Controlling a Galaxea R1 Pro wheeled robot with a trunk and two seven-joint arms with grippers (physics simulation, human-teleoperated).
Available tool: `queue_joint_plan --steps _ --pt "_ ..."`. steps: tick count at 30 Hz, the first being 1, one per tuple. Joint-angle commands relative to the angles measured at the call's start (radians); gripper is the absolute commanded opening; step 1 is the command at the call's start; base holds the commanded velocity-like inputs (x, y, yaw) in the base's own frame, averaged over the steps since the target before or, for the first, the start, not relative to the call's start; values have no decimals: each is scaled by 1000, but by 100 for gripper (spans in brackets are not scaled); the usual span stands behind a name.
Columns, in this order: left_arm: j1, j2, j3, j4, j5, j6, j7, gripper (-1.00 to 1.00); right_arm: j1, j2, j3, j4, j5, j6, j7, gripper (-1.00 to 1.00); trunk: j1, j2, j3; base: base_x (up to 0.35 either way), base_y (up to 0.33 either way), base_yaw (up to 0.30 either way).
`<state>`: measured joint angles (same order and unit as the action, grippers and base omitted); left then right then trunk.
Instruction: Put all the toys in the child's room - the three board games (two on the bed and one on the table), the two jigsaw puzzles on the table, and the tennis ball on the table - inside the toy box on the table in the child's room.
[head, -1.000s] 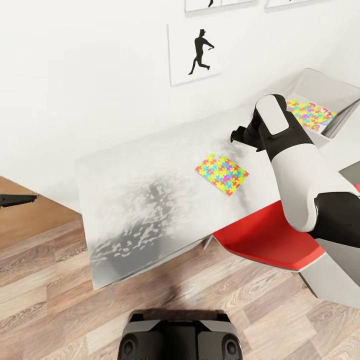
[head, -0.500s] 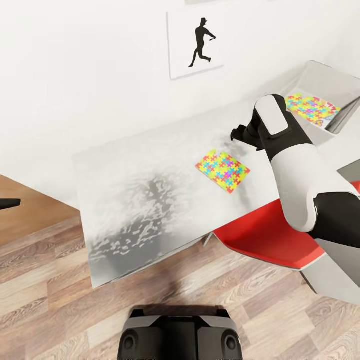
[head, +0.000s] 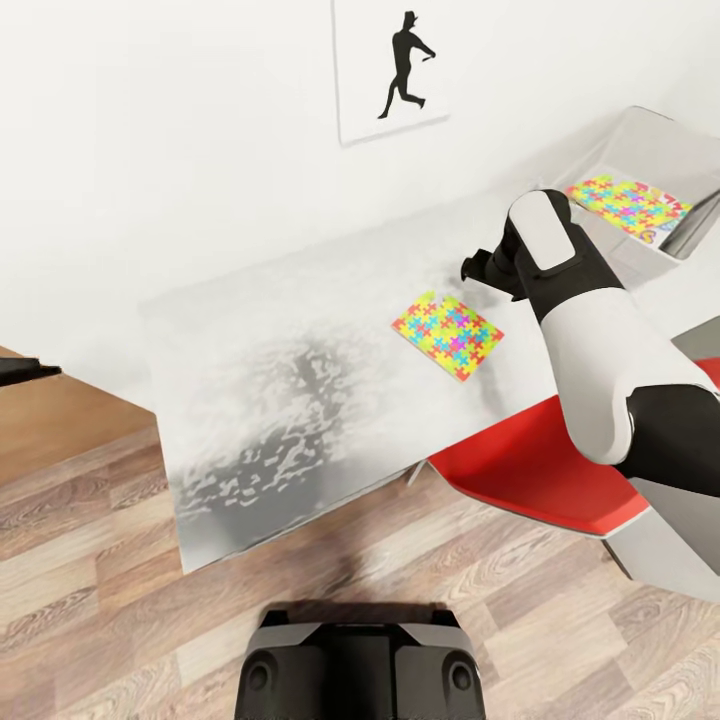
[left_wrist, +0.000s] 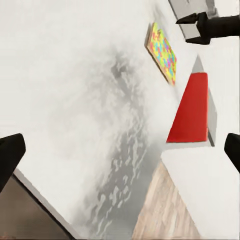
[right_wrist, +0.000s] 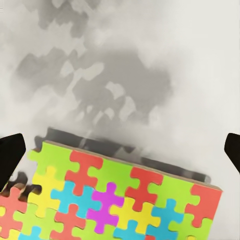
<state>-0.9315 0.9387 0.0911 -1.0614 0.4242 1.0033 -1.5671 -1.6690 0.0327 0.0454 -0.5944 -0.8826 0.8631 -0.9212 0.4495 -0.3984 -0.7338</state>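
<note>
One jigsaw puzzle (head: 447, 335) lies flat on the pale table (head: 280, 340). My right gripper (head: 478, 268) hangs just above the table beside the puzzle's far edge. In the right wrist view this gripper (right_wrist: 120, 150) is open, its dark fingertips (right_wrist: 10, 155) wide apart, with the puzzle (right_wrist: 125, 200) just short of them. A second jigsaw puzzle (head: 625, 203) rests inside the toy box (head: 650, 135) at the table's far right. My left gripper (head: 25, 370) is off the table's left end; the left wrist view shows it (left_wrist: 120, 152) open and empty.
A red chair seat (head: 540, 470) is tucked under the table's near edge, below my right arm. A black baseball-player silhouette picture (head: 390, 70) hangs on the white wall behind the table. Wood-plank floor (head: 120, 600) runs along the front, around my base (head: 360, 670).
The whole picture has slid a little, so the head camera moved. My right gripper stays open over the table by the puzzle. Nothing was picked up or let go.
</note>
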Motion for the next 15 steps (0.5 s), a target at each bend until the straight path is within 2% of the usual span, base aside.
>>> queue_joint_plan --steps 1,3,6,8,11,15 --pt "-2 1 -2 -39 17 19 -4 100 -1 0 5 -1 -10 2 -10 100 1 -2 -3 0 0 0" --pt "-8 1 -4 -177 81 39 -4 100 0 2 4 -1 -10 2 -10 100 1 -2 -6 39 0 0" --pt "-20 3 -4 -267 141 44 -4 100 0 6 3 -1 -10 2 -10 100 1 -2 -11 99 0 0" --pt "-29 2 -4 -315 204 44 -4 100 0 8 2 -1 -10 2 -10 100 1 -2 -14 125 0 0" --pt "-33 0 -4 -346 253 44 -4 100 0 11 2 -1 -10 2 -10 100 1 -2 -19 119 0 0" --pt "-34 -6 -5 -359 269 44 -4 100 0 11 2 -1 -10 2 -10 100 1 -2 -26 82 0 0"
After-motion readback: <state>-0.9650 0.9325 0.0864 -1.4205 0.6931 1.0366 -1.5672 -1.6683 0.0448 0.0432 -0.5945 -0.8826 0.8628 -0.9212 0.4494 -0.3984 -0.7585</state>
